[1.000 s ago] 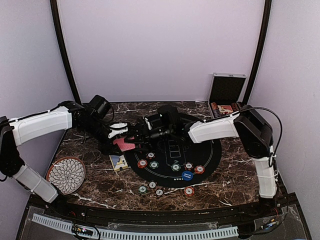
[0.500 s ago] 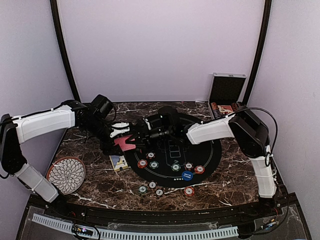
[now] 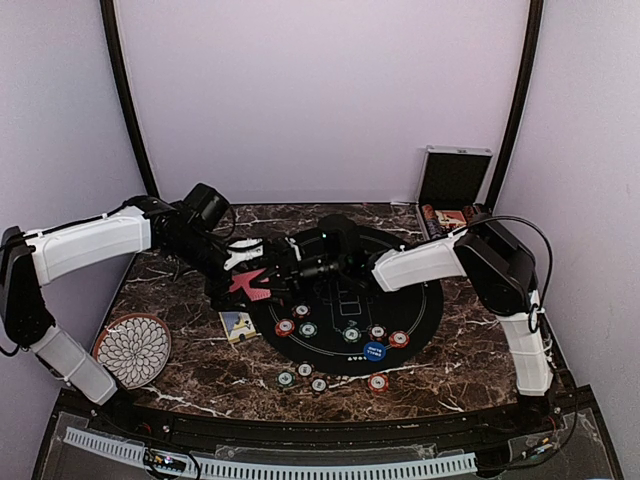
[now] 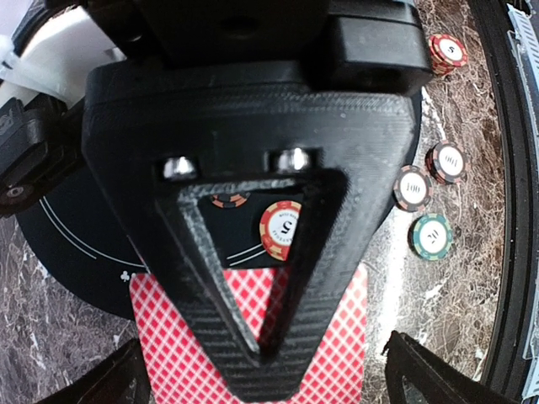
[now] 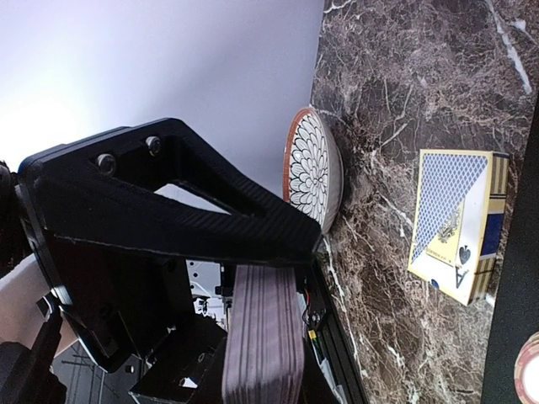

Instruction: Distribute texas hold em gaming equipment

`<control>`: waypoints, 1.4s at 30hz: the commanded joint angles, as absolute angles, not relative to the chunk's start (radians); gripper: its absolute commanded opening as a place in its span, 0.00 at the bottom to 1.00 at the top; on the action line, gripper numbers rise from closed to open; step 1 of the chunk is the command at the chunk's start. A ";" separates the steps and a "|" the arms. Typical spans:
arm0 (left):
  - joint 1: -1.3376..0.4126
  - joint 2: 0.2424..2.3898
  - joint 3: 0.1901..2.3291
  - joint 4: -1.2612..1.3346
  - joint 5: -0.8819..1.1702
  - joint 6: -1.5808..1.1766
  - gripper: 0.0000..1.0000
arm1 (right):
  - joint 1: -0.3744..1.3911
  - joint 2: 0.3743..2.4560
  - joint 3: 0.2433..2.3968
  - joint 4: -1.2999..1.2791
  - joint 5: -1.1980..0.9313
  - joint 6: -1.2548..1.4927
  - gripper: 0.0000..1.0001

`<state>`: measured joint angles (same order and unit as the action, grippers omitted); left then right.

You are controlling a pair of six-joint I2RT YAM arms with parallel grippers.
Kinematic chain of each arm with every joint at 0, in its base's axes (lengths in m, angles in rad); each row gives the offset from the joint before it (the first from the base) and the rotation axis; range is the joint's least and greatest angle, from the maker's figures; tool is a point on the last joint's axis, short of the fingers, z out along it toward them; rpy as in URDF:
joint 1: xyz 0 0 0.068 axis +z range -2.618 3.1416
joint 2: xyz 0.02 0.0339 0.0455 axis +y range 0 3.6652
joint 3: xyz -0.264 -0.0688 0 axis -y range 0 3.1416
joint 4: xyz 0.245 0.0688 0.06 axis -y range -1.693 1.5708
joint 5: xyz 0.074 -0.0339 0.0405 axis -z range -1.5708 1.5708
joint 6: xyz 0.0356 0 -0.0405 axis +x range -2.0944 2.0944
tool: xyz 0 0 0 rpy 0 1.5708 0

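Observation:
A deck of red-backed playing cards (image 3: 250, 285) hangs just left of the round black mat (image 3: 420, 300). My right gripper (image 3: 272, 272) is shut on it. In the right wrist view the deck (image 5: 265, 337) shows edge-on under the upper finger (image 5: 185, 206). My left gripper (image 3: 243, 262) stands open around the same deck (image 4: 194, 337), its fingertips (image 4: 421, 370) apart on either side and off the cards. Red, green and white poker chips (image 3: 308, 329) and a blue button disc (image 3: 374, 351) lie on the mat. More chips (image 3: 304, 372) sit on the marble in front.
A blue card box (image 3: 237, 325) lies on the marble left of the mat. A flower-patterned plate (image 3: 132, 350) sits at the front left. An open chip case (image 3: 452, 190) stands at the back right corner. Both arms cross over the table's middle.
My left gripper is still open around the deck. My right gripper has closed on the deck, and my left one has shifted slightly right.

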<state>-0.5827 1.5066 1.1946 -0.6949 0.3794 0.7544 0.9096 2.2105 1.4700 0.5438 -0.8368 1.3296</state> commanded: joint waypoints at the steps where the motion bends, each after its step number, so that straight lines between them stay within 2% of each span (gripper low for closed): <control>1: -0.589 1.522 1.204 -0.708 0.418 0.778 0.99 | 0.918 2.203 1.464 0.644 -0.864 1.348 0.01; 5: -0.589 1.523 1.197 -0.676 0.407 0.771 0.94 | 0.918 2.201 1.454 0.644 -0.859 1.351 0.01; 15: -0.590 1.508 1.180 -0.630 0.377 0.765 0.56 | 0.917 2.211 1.441 0.640 -0.854 1.349 0.06; 17: -0.589 1.505 1.181 -0.628 0.376 0.766 0.48 | 0.916 2.210 1.438 0.634 -0.850 1.346 0.11; 21: -0.591 1.507 1.182 -0.636 0.376 0.771 0.34 | 0.916 2.221 1.452 0.637 -0.850 1.355 0.30; 25: -0.595 1.522 1.190 -0.654 0.374 0.774 0.30 | 0.917 2.239 1.484 0.636 -0.851 1.364 0.44; 27: -0.599 1.525 1.191 -0.660 0.370 0.776 0.30 | 0.919 2.248 1.495 0.636 -0.853 1.367 0.46; 40: -0.601 1.520 1.226 -0.703 0.371 0.774 0.25 | 0.910 2.259 1.469 0.563 -0.822 1.332 0.14; 41: -0.601 1.515 1.227 -0.705 0.373 0.773 0.26 | 0.907 2.256 1.460 0.564 -0.820 1.331 0.12; 42: -0.601 1.512 1.227 -0.705 0.375 0.774 0.33 | 0.905 2.255 1.456 0.571 -0.820 1.334 0.08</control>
